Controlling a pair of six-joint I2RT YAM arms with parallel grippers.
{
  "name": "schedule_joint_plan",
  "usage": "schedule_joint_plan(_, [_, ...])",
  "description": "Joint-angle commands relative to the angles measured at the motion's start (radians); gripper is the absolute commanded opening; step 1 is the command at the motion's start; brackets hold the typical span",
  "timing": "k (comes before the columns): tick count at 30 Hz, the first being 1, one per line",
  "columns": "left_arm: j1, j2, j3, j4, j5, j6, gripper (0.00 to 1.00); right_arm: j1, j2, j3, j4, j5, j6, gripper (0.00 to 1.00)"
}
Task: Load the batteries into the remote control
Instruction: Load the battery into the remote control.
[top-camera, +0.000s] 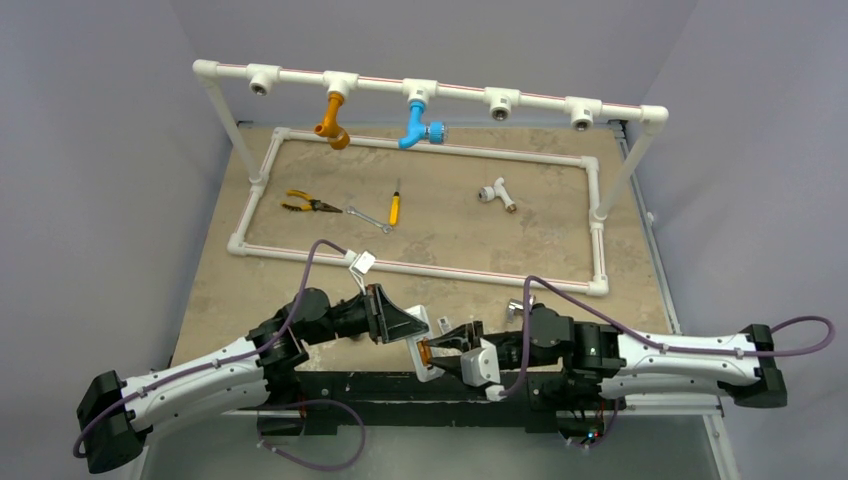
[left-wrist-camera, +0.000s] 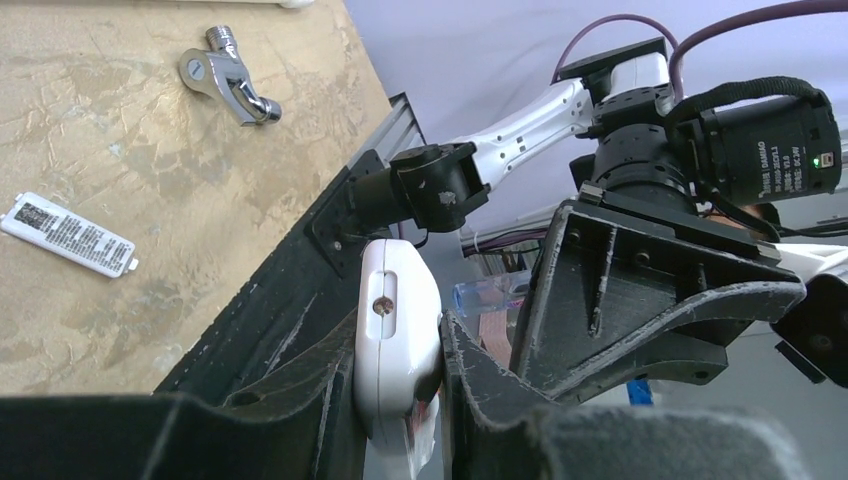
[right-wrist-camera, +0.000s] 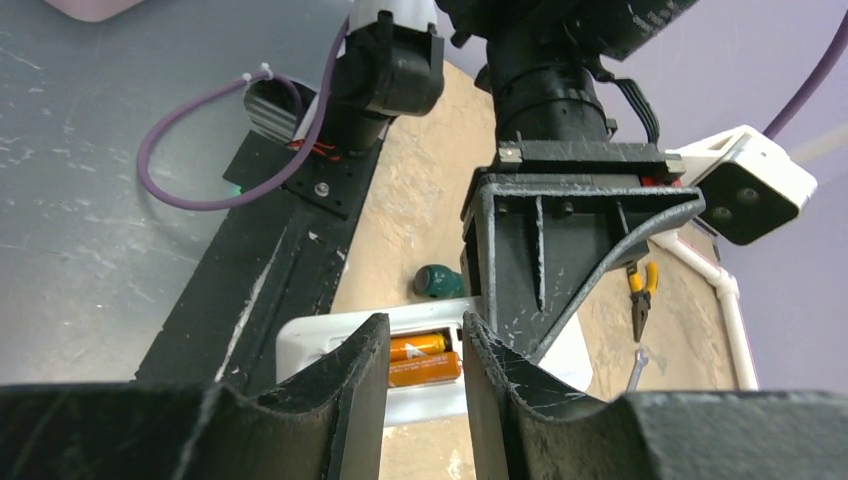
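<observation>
Two orange cylinder batteries (right-wrist-camera: 425, 362) lie inside the white plastic remote control (right-wrist-camera: 310, 345). The left gripper (left-wrist-camera: 400, 360) clenches the remote control; whether the right gripper (right-wrist-camera: 425, 330) grasps anything, I cannot tell.

On the table (top-camera: 450, 235) you see pliers (top-camera: 308, 205), a wrench (top-camera: 368, 220) and a screwdriver (top-camera: 395, 208); a white pipe fitting (top-camera: 497, 193) lies well apart.

White shells over black joints clothe the left arm (top-camera: 195, 380) and the right arm (top-camera: 690, 355), and a purple cable (top-camera: 305, 268) runs along each. The right gripper (right-wrist-camera: 425, 335) has scuffed matte-black fingers (right-wrist-camera: 345, 400). The left arm's ribbed black mount (right-wrist-camera: 540, 250) carries a white camera box (right-wrist-camera: 755, 185); one black motor (left-wrist-camera: 770, 140) bears white lettering and a green light (left-wrist-camera: 818, 160).
</observation>
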Motion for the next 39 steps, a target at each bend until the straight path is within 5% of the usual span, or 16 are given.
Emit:
schedule_joint_plan(1, [-0.003,-0.004,0.045,0.074,0.022,0.019,0.00,-0.070,0.017,-0.005,0.088,-0.101,0.020,0.31])
schedule_joint_plan(5, [-0.003,0.000,0.044,0.075,0.020,0.017,0.00,-0.165,0.024,-0.008,0.117,-0.201,0.059,0.30])
schedule_joint_plan(15, [-0.003,0.009,0.048,0.087,0.024,0.017,0.00,-0.171,0.025,-0.017,0.091,-0.242,0.067,0.27])
schedule_joint_plan(39, [-0.003,0.029,0.056,0.104,0.042,0.020,0.00,-0.183,0.016,-0.072,0.098,-0.195,0.052,0.24])
